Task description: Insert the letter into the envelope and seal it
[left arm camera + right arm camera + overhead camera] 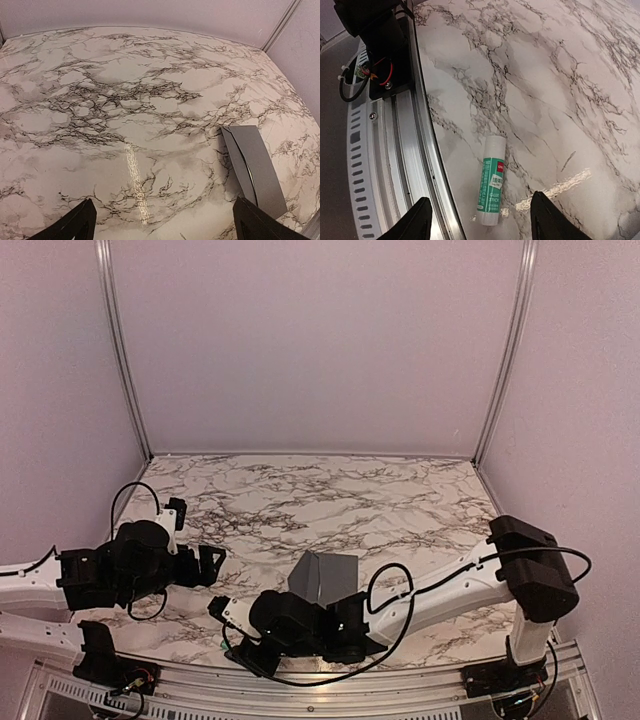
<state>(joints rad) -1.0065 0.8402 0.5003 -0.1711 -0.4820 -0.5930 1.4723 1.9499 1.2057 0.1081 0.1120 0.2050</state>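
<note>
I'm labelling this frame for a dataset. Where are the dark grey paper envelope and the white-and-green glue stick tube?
dark grey paper envelope (260,167): left wrist view, on its flat grey face.
white-and-green glue stick tube (491,184): right wrist view, on the green label, mid-length.

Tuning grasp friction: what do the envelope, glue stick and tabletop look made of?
Envelope: dark grey paper, matte; thin edges and a fold show.
Glue stick: likely plastic tube, smooth white, green printed label.
Tabletop: marble pattern, glossy, reflects a light streak; stone or laminate, cannot tell.
</note>
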